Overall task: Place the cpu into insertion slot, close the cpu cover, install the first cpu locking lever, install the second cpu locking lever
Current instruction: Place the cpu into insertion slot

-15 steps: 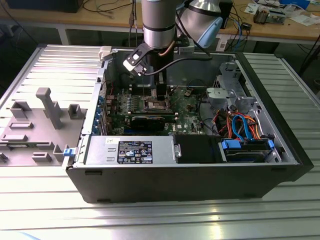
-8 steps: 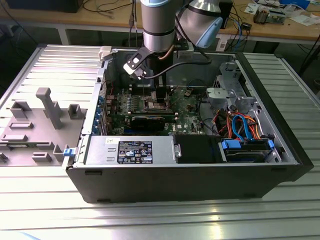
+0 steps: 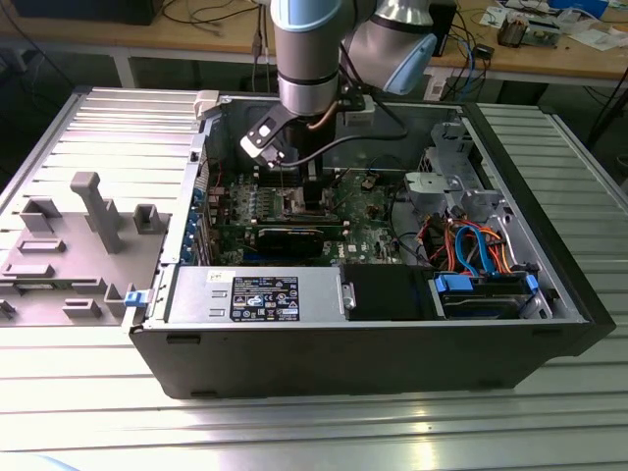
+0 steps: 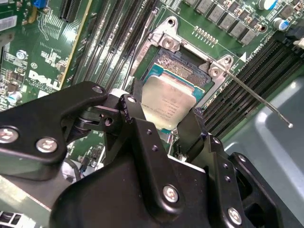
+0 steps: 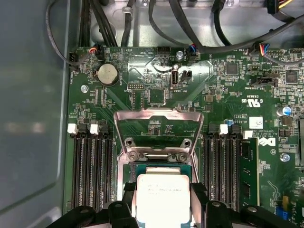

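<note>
My gripper [image 3: 304, 186] reaches down into the open computer case over the motherboard. It is shut on the cpu [image 4: 168, 100], a flat square chip with a silver top; black fingers [image 4: 130, 111] press its two opposite edges. The cpu [image 5: 163, 198] sits directly over the insertion slot [image 5: 156, 168], whose dark contact field [image 4: 183, 66] shows beyond the chip's far edge. I cannot tell whether the chip touches the slot. The cpu cover [image 5: 159, 114], a silver frame with a large window, stands swung up behind the slot. A thin locking lever [image 4: 256, 102] sticks out to one side, unlatched.
Rows of black memory slots [image 5: 90, 166] flank the socket, one holding a green module [image 5: 247, 166]. A coin battery [image 5: 107, 73] and black cables [image 5: 190, 28] lie beyond the cover. The power supply [image 3: 255, 294] and drive bay [image 3: 481, 289] line the case front. A grey fixture [image 3: 88, 211] stands outside.
</note>
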Motion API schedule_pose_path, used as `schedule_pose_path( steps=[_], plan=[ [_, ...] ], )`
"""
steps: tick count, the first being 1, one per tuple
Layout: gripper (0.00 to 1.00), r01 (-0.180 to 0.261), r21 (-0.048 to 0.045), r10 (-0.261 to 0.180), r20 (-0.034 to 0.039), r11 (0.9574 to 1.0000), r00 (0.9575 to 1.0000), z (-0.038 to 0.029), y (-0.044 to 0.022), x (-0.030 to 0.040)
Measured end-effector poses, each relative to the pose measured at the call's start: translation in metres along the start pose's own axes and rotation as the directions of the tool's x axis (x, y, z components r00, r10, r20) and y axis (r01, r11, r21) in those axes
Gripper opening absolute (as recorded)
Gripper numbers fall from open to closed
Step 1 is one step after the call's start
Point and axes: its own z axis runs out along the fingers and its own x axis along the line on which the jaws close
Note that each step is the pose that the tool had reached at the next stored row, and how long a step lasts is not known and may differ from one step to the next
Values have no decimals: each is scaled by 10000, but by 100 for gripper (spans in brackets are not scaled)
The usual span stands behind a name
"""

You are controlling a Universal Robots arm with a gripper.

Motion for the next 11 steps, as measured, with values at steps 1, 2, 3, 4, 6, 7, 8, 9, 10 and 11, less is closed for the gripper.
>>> schedule_pose_path(
  steps=[1,2,3,4,6,7,8,9,10,11],
  plan=[
    [54,-2,0,2,0,10000,10000,10,-8,0],
    [54,-1,0,1,0,10000,10000,19,-17,0],
    [54,-1,0,1,-1,10000,10000,35,-31,0],
    [54,0,0,0,-1,10000,10000,50,-32,0],
    [54,0,0,0,-3,10000,10000,70,-34,-1],
    [54,-1,0,1,-2,10000,10000,80,-36,-1],
    [54,0,0,0,-2,10000,10000,86,-37,-1],
    [54,10,0,-10,-3,10000,10000,101,-39,-1],
    [54,22,0,-22,-4,10000,10000,108,-40,0],
    [54,24,1,-24,-4,10000,10000,111,-41,0]
  ],
)
